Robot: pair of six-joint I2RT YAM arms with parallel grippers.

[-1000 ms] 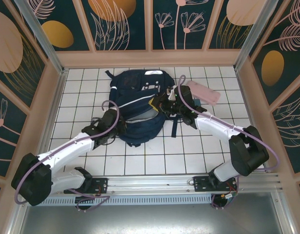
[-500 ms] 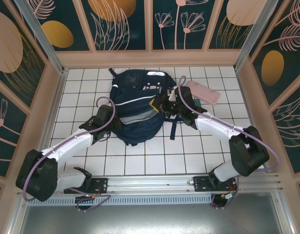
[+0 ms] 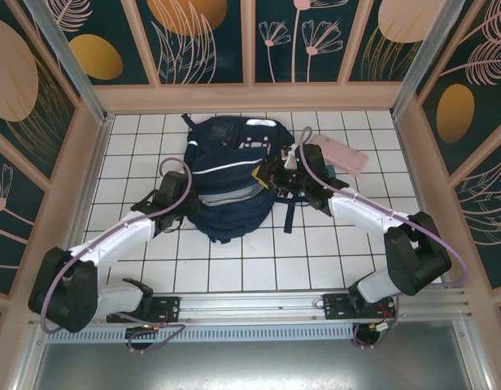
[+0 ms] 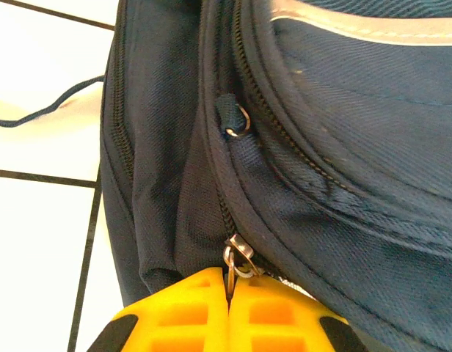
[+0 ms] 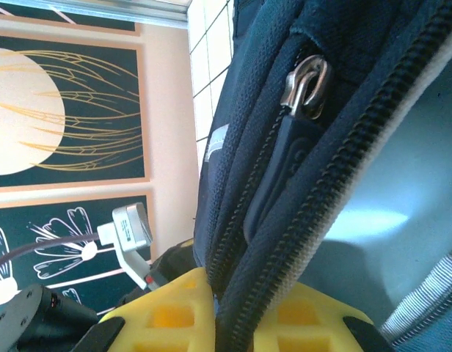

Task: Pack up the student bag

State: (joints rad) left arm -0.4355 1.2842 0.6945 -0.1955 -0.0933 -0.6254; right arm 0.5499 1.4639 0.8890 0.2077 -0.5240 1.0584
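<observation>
The student bag [image 3: 222, 154] is located on the white-tiled counter [image 3: 259, 260], towards its far side and near the middle, lying flat with the grey-white patches at the far end. A pink pencil case [image 3: 341, 153] is placed on the counter just to the right of the bag, at an angle.

The left gripper [image 3: 184, 197] is positioned against the left side of the bag. In the left wrist view, its yellow fingers [image 4: 182, 308] are pressed together, and a metal zip pull ring [image 4: 237, 258] is clamped between their tips. The ring hangs from a zip line that runs along the side of the navy fabric. A second small metal ring [image 4: 233, 121] on a fabric loop is seen further up the same seam. A thin dark cord [image 4: 42, 114] lies on the tiles beside the bag.

The right gripper [image 3: 271, 175] is positioned at the right side of the bag. In the right wrist view, its yellow fingers [image 5: 171, 315] are closed on a zipped edge of the bag opening, with the fabric pinched between them. A silver zip slider [image 5: 307, 82] with a dark pull tab [image 5: 277, 176] is seen above the grip. A pale lining [image 5: 387, 220] is exposed inside the opening
</observation>
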